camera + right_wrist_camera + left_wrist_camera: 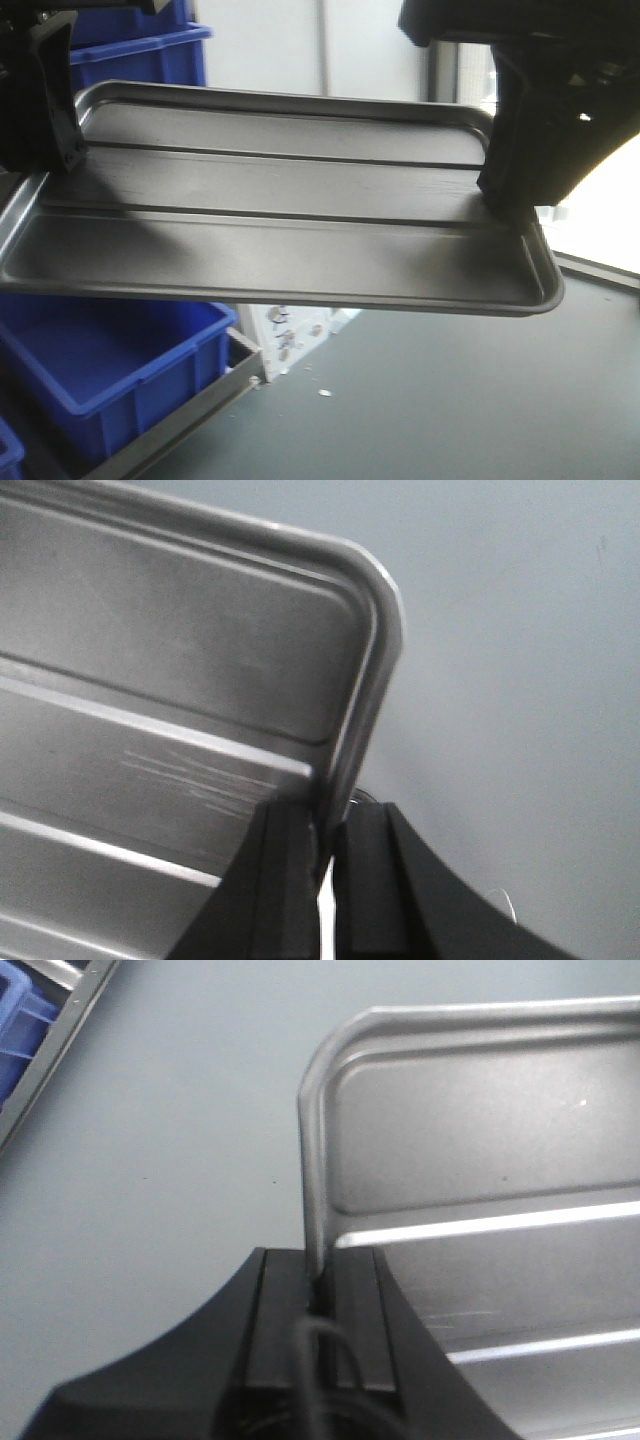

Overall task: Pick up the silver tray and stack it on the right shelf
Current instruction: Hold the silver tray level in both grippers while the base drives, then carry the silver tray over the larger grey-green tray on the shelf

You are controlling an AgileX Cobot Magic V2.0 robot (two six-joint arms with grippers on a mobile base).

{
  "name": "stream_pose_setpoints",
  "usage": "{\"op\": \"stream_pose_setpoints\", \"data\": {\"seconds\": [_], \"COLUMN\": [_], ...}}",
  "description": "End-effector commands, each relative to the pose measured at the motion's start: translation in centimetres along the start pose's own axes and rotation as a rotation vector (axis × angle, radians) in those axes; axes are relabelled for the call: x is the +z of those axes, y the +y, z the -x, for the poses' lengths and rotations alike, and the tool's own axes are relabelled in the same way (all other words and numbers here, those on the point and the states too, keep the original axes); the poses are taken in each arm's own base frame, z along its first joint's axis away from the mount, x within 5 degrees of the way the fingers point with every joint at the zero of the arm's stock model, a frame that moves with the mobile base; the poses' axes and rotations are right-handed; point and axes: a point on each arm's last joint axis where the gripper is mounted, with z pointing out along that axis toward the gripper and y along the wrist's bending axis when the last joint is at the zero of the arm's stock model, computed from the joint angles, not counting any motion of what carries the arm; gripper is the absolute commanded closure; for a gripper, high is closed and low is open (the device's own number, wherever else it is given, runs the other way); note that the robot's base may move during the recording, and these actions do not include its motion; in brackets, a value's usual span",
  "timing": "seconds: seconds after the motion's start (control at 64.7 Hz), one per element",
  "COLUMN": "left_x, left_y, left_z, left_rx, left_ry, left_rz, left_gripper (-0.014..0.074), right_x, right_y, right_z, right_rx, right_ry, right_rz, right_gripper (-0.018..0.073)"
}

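The silver tray [280, 220] hangs in the air close to the front camera, roughly level, its two long ridges running left to right. My left gripper [62, 140] is shut on the rim of its left short side. My right gripper [505, 190] is shut on the rim of the right short side. In the left wrist view the left gripper [320, 1260] pinches the thin rim of the tray [480, 1130] between both pads. Likewise the right gripper [328, 815] clamps the tray [170, 630] near a rounded corner. The right shelf is out of view.
Blue plastic bins [110, 360] sit in a steel-framed rack [200, 410] at the lower left, with another blue bin [140, 50] behind the tray. The grey floor [450, 400] lies below. The rack frame [60, 1040] crosses the left wrist view's corner.
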Motion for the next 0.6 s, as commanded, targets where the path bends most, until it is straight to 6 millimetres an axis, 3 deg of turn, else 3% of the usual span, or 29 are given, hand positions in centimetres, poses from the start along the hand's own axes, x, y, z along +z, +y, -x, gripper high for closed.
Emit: {"op": "stream_pose_setpoints", "data": {"seconds": [0.0,0.588], "left_x": [-1.74,-1.74], "left_y": [-0.74,-0.74], "left_z": [0.59,0.59], "left_rx": [0.014,0.014], "left_ry": [-0.082,-0.082], "left_rz": [-0.090,-0.090], "left_gripper": [0.0689,0.0689], "right_x": [-1.72,-1.72], "right_y": [0.83,0.83], "right_z": [1.05,1.05], "right_rx": [-0.025,-0.025], "right_ry": [-0.126,-0.126], "right_rz": [0.084,0.084], "right_gripper": [0.0503,0.0503]}}
